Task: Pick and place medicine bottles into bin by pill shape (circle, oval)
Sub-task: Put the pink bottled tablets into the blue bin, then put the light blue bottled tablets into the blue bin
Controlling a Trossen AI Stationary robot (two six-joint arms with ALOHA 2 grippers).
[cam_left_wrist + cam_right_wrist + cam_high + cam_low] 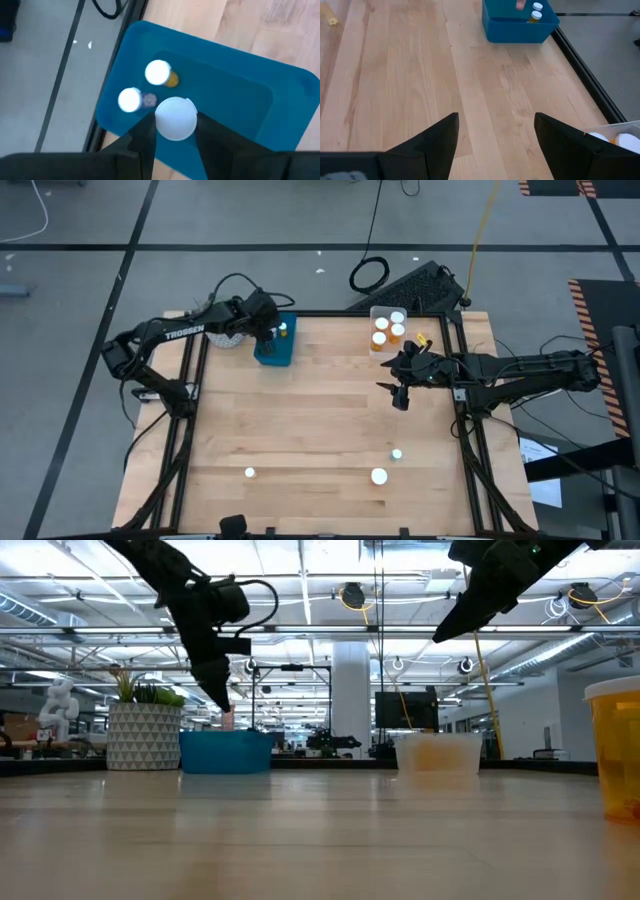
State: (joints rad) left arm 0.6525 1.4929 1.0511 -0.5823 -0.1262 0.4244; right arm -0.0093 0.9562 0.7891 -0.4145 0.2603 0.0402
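Observation:
My left gripper (175, 131) hangs over the blue bin (273, 352) at the table's far left, shut on a medicine bottle with a white cap (175, 117). Two more white-capped bottles (158, 73) (130, 99) stand inside that bin. My right gripper (400, 393) is open and holds nothing, above the table's right half near the clear bin (388, 330), which holds several orange bottles. Three white-capped bottles (249, 473) (379, 476) (396, 453) stand on their bases near the table's near edge. My left gripper pinches the bottle between its two fingers (145, 137), one on either side just below the white cap's rim (161, 131). The fingers point down from above. The bottle stands upright in the hold, cap up, lifted clear above the blue bin's inside.
A potted plant (145, 725) stands just left of the blue bin at the far edge. In the low view an orange bottle (615, 745) looms near the camera at the right. A black frame (186, 410) runs along the table's sides. Bare wood (300, 410) fills the middle.

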